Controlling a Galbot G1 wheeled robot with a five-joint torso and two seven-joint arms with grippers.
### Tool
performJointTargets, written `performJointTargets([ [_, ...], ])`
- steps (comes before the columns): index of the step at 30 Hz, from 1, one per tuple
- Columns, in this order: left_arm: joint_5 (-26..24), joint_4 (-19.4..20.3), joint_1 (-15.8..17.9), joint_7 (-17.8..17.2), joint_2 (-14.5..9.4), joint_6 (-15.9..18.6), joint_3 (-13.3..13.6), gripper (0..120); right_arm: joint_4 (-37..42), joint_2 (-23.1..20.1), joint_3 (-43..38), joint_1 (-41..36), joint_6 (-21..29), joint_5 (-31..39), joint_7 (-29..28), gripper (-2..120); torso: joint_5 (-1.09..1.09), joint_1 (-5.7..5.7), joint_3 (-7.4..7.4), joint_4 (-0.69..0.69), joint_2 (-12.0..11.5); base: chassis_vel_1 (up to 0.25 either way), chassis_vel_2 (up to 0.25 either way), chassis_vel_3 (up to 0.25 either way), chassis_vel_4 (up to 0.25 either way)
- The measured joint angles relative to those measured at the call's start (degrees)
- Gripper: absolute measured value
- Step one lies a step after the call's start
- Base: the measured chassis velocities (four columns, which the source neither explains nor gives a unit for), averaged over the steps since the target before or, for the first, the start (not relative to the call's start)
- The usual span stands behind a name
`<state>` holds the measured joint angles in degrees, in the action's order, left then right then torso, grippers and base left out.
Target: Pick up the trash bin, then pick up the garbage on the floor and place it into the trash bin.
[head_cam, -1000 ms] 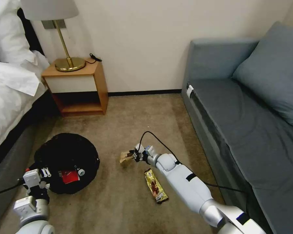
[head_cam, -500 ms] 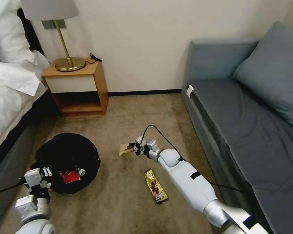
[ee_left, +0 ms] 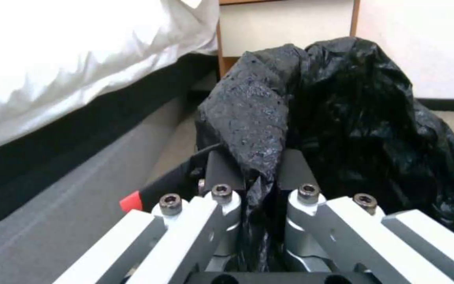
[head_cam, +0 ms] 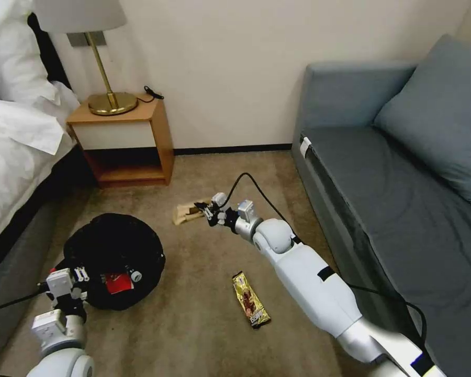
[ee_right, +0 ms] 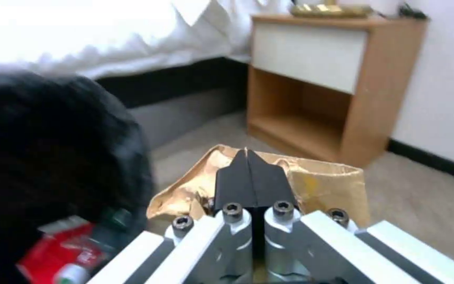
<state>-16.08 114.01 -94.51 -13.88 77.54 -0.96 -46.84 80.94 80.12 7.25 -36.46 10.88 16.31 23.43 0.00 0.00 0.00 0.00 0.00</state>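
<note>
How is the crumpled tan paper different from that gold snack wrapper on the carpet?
The tan paper is crumpled and pinched in the right gripper, off the carpet; the gold snack wrapper lies flat on the carpet, untouched. The paper is plain; the wrapper is shiny and printed. Both are outside the trash bin, which the left gripper holds.

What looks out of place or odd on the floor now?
One gold-brown snack wrapper lies on the carpet, outside the trash bin that the left gripper holds by its bag. The right gripper holds crumpled tan paper.

Black bin (head_cam: 112,251) tilted; tan paper (head_cam: 184,213) apparently airborne.
</note>
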Motion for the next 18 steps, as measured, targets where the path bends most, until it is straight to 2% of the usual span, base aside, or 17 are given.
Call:
performJointTargets([
  [2, -0.13, -0.01, 0.44, -0.01, 0.01, 0.32, 0.18, 7, 2.97, -0.43, 0.96, -0.35, 0.59, 0.69, 0.0, 0, 0.0, 0.0, 0.0, 0.0, 0.0, 0.0, 0.0, 0.0, 0.0],
  [14, -0.81, 0.17, 2.45, 0.19, -0.15, 1.81, 1.48, 7, 8.3, 0.09, 3.95, -0.76, 2.03, 2.36, -0.3, 0, 0.0, 0.0, 0.0, 0.0, 0.0, 0.0, 0.0, 0.0, 0.0],
  [18, -2.16, 0.39, 3.36, 1.94, -0.09, 2.3, 2.31, 7, 8.33, 1.11, 6.37, -1.11, 2.25, 2.21, -0.61, 0, 0.0, 0.0, 0.0, 0.0, 0.0, 0.0, 0.0, 0.0, 0.0],
])
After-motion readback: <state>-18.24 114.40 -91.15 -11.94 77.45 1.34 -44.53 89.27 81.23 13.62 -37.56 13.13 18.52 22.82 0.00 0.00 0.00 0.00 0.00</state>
